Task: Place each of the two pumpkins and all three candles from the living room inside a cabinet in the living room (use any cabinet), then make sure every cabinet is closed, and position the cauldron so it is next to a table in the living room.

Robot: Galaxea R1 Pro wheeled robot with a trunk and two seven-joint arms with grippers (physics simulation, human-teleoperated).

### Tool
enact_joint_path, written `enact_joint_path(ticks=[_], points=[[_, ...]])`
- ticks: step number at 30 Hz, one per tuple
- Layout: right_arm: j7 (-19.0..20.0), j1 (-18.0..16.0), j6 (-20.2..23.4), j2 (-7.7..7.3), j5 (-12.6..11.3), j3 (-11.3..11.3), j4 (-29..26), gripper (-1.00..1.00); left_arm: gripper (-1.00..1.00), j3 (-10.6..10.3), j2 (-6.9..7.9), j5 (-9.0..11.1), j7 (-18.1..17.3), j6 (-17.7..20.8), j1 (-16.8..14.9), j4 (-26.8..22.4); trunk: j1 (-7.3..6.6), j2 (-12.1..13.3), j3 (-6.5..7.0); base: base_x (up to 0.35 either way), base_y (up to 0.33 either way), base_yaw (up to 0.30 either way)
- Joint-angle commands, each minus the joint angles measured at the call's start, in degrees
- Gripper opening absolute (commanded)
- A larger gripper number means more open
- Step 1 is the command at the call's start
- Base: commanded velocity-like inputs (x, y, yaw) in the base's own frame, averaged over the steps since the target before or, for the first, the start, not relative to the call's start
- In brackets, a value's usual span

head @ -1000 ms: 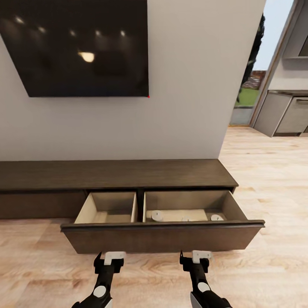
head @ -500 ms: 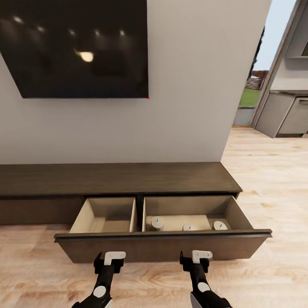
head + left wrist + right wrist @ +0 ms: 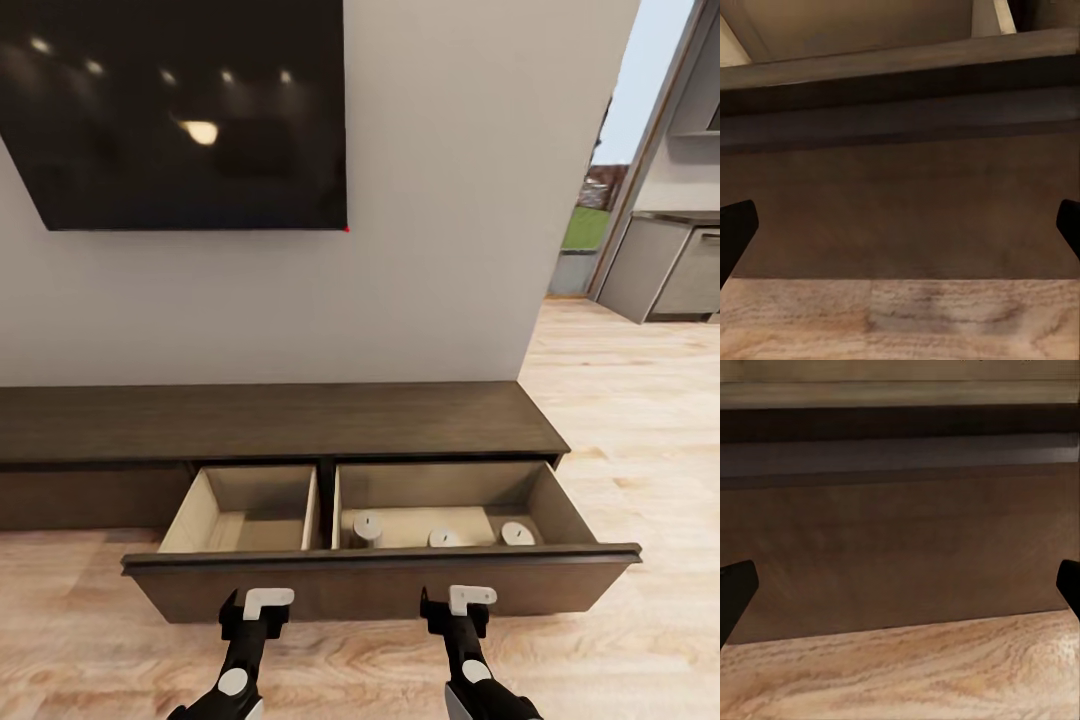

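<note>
1. The drawer front point(image 3: 380, 585) hid the lower parts of the three candles point(image 3: 368, 525) in the cabinet point(image 3: 270, 420).
2. The cabinet ran off the head view's left edge.
3. In both wrist views, each pincer's fingertips point(image 3: 736, 232) point(image 3: 735, 589) were cut by the side edges.

Three candles point(image 3: 443, 535) in the cabinet's point(image 3: 270, 420) open right drawer compartment.

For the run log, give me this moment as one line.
drawer: open | candles: three in right compartment | left compartment: bare | left tool: open | right tool: open, both facing drawer front
</note>
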Motion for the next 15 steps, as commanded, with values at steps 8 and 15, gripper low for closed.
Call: enact_joint_path(ticks=[8, 15], points=[[-0.4, 0.0, 0.0, 0.02, 0.6, -0.1, 0.1, 1.0, 1.0, -0.5, 0.03, 0.6, 0.3, -0.2, -0.1, 0.0, 0.0, 0.0, -0.05, 0.034, 0.0, 0.0], [-0.4, 0.0, 0.0, 0.02, 0.6, -0.1, 0.1, 1.0, 1.0, -0.5, 0.03, 0.5, 0.3, -0.2, 0.0, 0.1, 0.0, 0.0, -0.05, 0.084, 0.0, 0.0]])
